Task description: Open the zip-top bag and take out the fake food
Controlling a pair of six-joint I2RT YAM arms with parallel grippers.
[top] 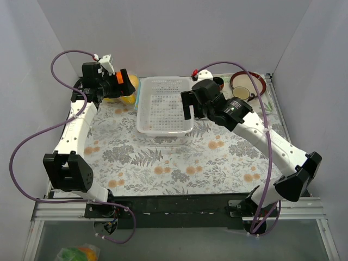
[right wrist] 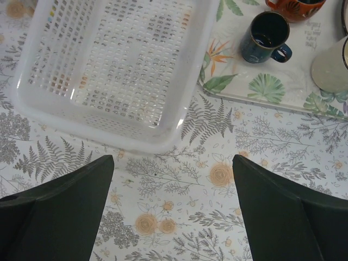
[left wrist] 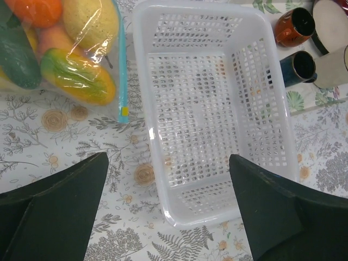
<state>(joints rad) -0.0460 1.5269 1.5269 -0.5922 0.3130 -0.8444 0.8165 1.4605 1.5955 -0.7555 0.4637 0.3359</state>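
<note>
The zip-top bag [left wrist: 106, 51] lies at the back left of the table, left of the basket, its pale blue zip strip [left wrist: 123, 70] facing the basket and looking shut. Inside it is the fake food: an orange fruit [left wrist: 41, 10], a yellow fruit [left wrist: 89, 19], a dark green cucumber [left wrist: 16, 51] and a yellow-green piece [left wrist: 79, 76]. In the top view the bag [top: 129, 93] sits just under my left gripper [top: 125, 82], which is open and empty [left wrist: 167, 157]. My right gripper [top: 190, 111] is open and empty [right wrist: 173, 157], hovering at the basket's right near corner.
A white perforated basket [top: 165, 128] stands empty at the middle back, also seen in the left wrist view [left wrist: 142, 103] and the right wrist view [right wrist: 103, 128]. A leaf-printed tray [right wrist: 261, 89] at the back right holds a dark blue mug [right wrist: 265, 37], an orange mug [left wrist: 292, 26], a cream mug [right wrist: 330, 68] and a plate [top: 247, 81].
</note>
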